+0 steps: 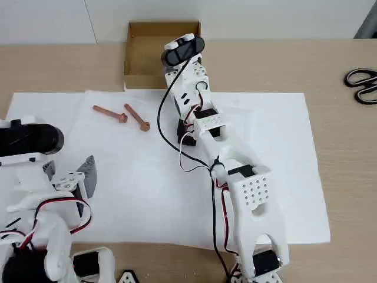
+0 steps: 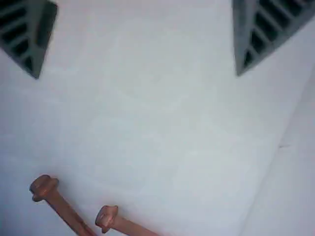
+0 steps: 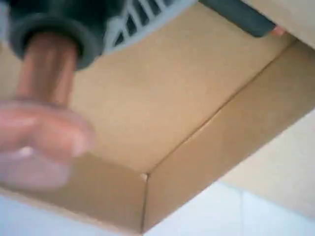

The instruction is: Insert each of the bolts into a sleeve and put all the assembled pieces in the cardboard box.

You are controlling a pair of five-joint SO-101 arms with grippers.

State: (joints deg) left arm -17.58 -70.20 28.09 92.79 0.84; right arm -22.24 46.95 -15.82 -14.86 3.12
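I am gripping the sleeved bolt by its sleeve with my right gripper, judging it stiff, light, slick; left gripper gaping.

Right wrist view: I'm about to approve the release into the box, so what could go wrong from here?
The bolt sticks well out of its sleeve, not seated to the head, so it may slip free on release and undo the assembly. The piece also seems to hang near a corner of the cardboard box, so it could strike a wall and tumble outside.

Two bare copper bolts near cardboard box
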